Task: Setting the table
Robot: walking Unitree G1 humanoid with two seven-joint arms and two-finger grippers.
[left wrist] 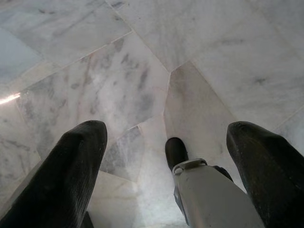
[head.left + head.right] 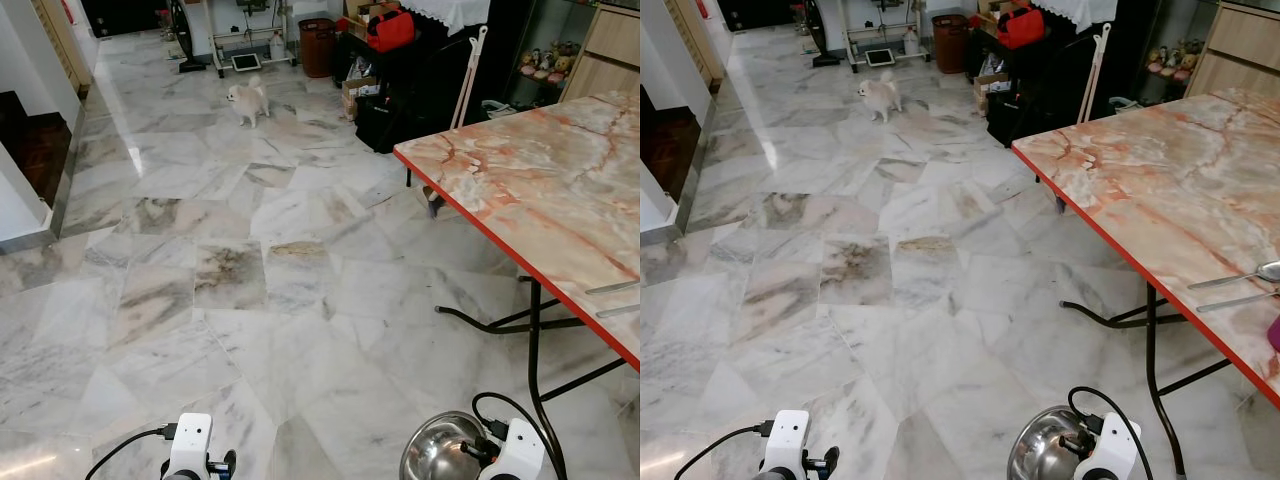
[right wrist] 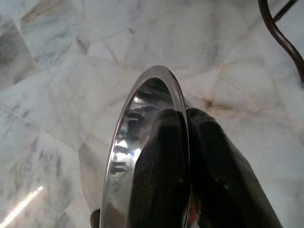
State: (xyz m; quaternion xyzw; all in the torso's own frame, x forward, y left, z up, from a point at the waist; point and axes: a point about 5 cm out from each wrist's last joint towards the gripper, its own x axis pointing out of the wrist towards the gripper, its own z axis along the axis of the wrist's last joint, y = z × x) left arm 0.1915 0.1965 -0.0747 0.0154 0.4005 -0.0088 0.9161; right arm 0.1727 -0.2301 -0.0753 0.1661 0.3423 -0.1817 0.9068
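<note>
At the bottom of the head views, low over the marble floor (image 2: 250, 300), your right claw (image 3: 187, 156) carries a steel bowl (image 2: 440, 450). Wrist view: the two black fingers (image 3: 161, 171) are pinched onto the bowl's rim, one inside, one outside, nearly closed with the thin wall between them. The bowl hangs tilted on edge.

Left claw (image 1: 166, 156): fingers spread wide, nothing between them, floor tiles beneath. It hangs idle beside the leg.

The surface (image 2: 560, 190), marble-patterned with a red edge, stands ahead and to your right, well apart from the bowl. Near its close end lie a spoon (image 2: 1245, 275) and a second piece of cutlery (image 2: 1240, 300) just beside it; the latter's type is too small to tell. A purple object (image 2: 1274, 332) sits at the frame edge, mostly cut off.

Progress, as a judgement: early to middle. Some cutlery is already laid; the bowl is not yet on the surface. You need to turn right, approach, lift the bowl above the red edge and set it down level near the cutlery.

Note: a small white dog (image 2: 247, 100) stands far off across the floor.
</note>
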